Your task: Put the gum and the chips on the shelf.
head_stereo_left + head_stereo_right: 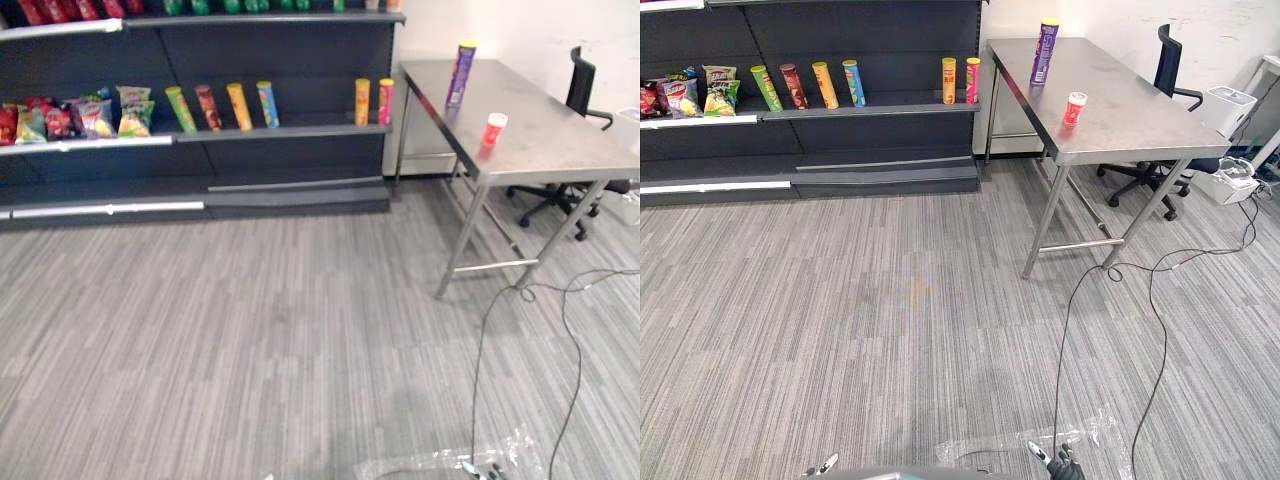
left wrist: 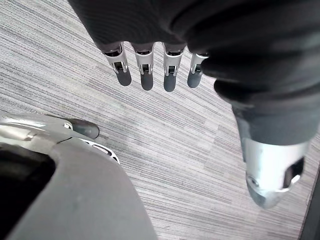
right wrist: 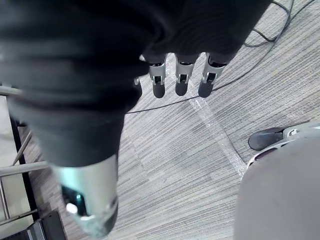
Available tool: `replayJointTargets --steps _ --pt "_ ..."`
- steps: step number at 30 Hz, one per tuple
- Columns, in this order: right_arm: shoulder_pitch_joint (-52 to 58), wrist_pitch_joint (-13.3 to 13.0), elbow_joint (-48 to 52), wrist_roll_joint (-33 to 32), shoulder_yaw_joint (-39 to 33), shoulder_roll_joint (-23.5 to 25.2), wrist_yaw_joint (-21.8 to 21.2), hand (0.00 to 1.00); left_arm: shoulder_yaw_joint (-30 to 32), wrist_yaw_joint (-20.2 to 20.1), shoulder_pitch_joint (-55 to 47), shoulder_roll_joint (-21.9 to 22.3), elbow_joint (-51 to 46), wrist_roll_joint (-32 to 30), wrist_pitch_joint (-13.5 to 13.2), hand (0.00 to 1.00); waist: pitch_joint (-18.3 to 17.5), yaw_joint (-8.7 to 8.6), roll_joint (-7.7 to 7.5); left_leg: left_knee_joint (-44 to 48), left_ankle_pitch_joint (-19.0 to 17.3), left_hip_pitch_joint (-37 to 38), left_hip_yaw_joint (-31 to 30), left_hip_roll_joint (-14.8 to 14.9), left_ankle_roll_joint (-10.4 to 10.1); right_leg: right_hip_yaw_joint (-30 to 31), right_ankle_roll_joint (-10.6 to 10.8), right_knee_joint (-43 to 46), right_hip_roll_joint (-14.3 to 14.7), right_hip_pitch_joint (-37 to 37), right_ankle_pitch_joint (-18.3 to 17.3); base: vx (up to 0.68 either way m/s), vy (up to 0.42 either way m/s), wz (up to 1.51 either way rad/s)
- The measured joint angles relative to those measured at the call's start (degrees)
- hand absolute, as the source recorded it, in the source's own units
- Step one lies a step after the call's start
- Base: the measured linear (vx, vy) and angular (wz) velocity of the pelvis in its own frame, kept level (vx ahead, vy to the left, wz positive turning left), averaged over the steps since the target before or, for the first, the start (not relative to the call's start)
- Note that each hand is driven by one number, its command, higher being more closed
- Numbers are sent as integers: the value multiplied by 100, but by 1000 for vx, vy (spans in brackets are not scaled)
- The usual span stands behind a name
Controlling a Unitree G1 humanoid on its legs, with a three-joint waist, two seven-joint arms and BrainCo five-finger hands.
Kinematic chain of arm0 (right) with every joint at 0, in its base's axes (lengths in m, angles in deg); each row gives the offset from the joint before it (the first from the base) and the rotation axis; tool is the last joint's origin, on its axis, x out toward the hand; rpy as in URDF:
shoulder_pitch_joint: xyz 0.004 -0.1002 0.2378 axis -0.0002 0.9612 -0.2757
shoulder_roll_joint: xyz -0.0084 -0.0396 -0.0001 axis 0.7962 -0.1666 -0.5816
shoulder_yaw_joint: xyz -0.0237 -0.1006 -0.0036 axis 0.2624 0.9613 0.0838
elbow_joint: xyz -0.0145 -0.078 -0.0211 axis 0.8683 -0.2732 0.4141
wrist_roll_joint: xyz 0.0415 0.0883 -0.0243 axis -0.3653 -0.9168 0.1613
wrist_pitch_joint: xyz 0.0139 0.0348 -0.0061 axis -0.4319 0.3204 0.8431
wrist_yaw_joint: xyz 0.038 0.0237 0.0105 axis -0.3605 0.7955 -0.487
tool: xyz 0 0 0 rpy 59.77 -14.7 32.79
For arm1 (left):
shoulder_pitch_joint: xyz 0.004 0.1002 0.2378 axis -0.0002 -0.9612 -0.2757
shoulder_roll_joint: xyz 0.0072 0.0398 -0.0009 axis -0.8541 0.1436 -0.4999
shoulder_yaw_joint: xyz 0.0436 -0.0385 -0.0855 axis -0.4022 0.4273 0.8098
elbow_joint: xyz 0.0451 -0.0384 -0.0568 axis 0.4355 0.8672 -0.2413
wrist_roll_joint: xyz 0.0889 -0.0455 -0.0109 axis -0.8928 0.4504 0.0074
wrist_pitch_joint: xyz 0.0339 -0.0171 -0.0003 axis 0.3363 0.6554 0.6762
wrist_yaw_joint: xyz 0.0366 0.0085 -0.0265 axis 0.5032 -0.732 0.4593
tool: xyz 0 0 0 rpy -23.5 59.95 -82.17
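A: Both arms hang low. The left hand [image 2: 145, 70] has its fingers straight and clear of the thumb, with nothing in it. The right hand [image 3: 180, 80] is the same, empty above the carpet [image 1: 250, 330].

B: And the goods sit on the steel table [image 1: 560, 135], well apart from the robot. The purple chips can [image 1: 461, 72] stands upright toward the far end, and the small red gum tub [image 1: 494, 130] is closer, near the table's shelf-side edge.

A: So the step in hand, I'd say, is the walk-up. The best line looks like that shelf-side edge, squared up, so each hand can reach one item.

B: The gum is short and light by the look of it, so a sideways nudge could send it off. Come down over it and close gently.

A: Room? There's plenty of open carpet. Mind the table leg [image 1: 462, 240] at the near corner and the office chair [image 1: 580, 85] behind.

B: On the shelf [image 1: 300, 130], a bare stretch lies between the blue can [image 1: 268, 103] and the orange can [image 1: 361, 101]. That's the landing spot I'd pick.
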Motion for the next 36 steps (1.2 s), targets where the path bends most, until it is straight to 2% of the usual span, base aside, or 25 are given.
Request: replayJointTargets --steps 3,6,9,13,15,16,19,21,23,25,26,28,31,32,34,35,36 --pt "9 -110 5 12 118 -24 -47 0 -1 0 -2 0 1 -1 -7 0 3 -1 -4 29 -1 -8 0 5 2 -1 -1 0 0 2 0 -65 -40 0" --pt "31 -275 4 22 163 -7 184 0 -1 9 -2 0 0 -1 -4 0 3 -1 -2 34 -1 -14 -2 8 3 -10 -3 1 2 2 -1 -45 -32 1" --pt "41 -371 13 191 166 -8 204 0 -5 45 -3 1 1 -2 -2 0 5 -1 -2 33 -2 -16 -2 8 5 -11 -3 1 2 2 0 -35 -28 0" --pt "34 -289 18 210 164 -16 197 0 -6 128 -1 2 -1 -5 9 0 10 -3 -1 37 -1 -28 -29 8 6 -53 -7 7 0 -4 -4 0 0 4" --pt "0 -183 21 101 160 -27 103 0 -6 172 21 -1 -2 -4 27 0 47 -7 23 108 -1 -127 -42 24 6 -88 -86 248 -17 -135 -112 -15 -15 8" --pt "-36 -134 26 17 164 -35 27 0 -6 181 79 -17 -4 -3 48 0 103 -11 38 182 0 -189 -81 37 6 -141 -97 514 -40 -261 -241 -33 -41 21" --pt "-153 -50 23 -116 161 -25 -99 0 3 176 177 -68 -26 62 50 0 334 -23 -45 456 -29 -413 -174 51 -41 -239 -156 1230 -144 -657 -586 -48 -37 21" --pt "-169 3 24 -117 160 -6 -96 0 20 179 205 -109 -34 101 50 0 409 -20 -124 818 -120 -644 -163 57 -179 -272 -196 1704 -251 -921 -835 -87 -65 20" --pt "-167 101 23 -116 158 5 -92 0 67 177 205 -151 -137 165 46 0 517 -16 -237 1795 -210 -1089 -48 83 -310 -298 -273 2144 -423 -1075 -1198 -98 -115 19" --pt "-135 158 23 -120 150 8 -93 0 157 166 168 -97 -213 342 42 0 555 1 -204 2776 -201 -1512 162 246 -297 -291 -306 2246 -447 -1032 -1284 -36 -125 3" --pt "-108 173 69 -114 144 -30 -80 0 311 136 107 21 -237 593 12 0 627 3 -193 3622 -256 -1863 301 446 -214 -252 -334 2332 -427 -930 -1367 19 -74 -6" --pt "-72 181 96 -110 142 -82 -75 0 412 108 39 90 -244 779 -32 0 652 7 -87 3872 -444 -2036 328 586 -192 -166 -332 2377 -419 -805 -1435 38 -12 -21" --pt "-66 183 96 -106 135 -128 -85 0 415 -87 -63 157 -367 769 -131 0 678 63 -24 3192 -377 -2171 296 622 -229 77 -293 2369 -449 -702 -1475 100 75 -39" --pt "-64 183 99 -110 88 -122 -93 0 426 -169 -124 218 -398 766 -228 0 692 100 4 2563 -168 -2239 197 611 -271 183 -288 2295 -471 -615 -1484 200 147 -40" --pt "-1 186 99 -112 11 -123 -139 0 454 -179 -138 263 -425 739 -259 0 715 103 58 1746 242 -2297 73 606 -394 222 -245 2174 -479 -469 -1509 260 214 -20" --pt "22 186 98 -115 -70 -133 -204 0 458 -178 -170 270 -484 715 -265 0 750 117 124 1264 492 -2345 -54 649 -530 270 -190 2116 -467 -372 -1543 311 313 -29" --pt "25 180 94 -117 -86 -181 -257 0 455 -177 -192 338 -506 715 -260 0 765 116 227 1128 534 -2454 -132 788 -585 353 -73 2069 -427 -244 -1613 277 307 -34"
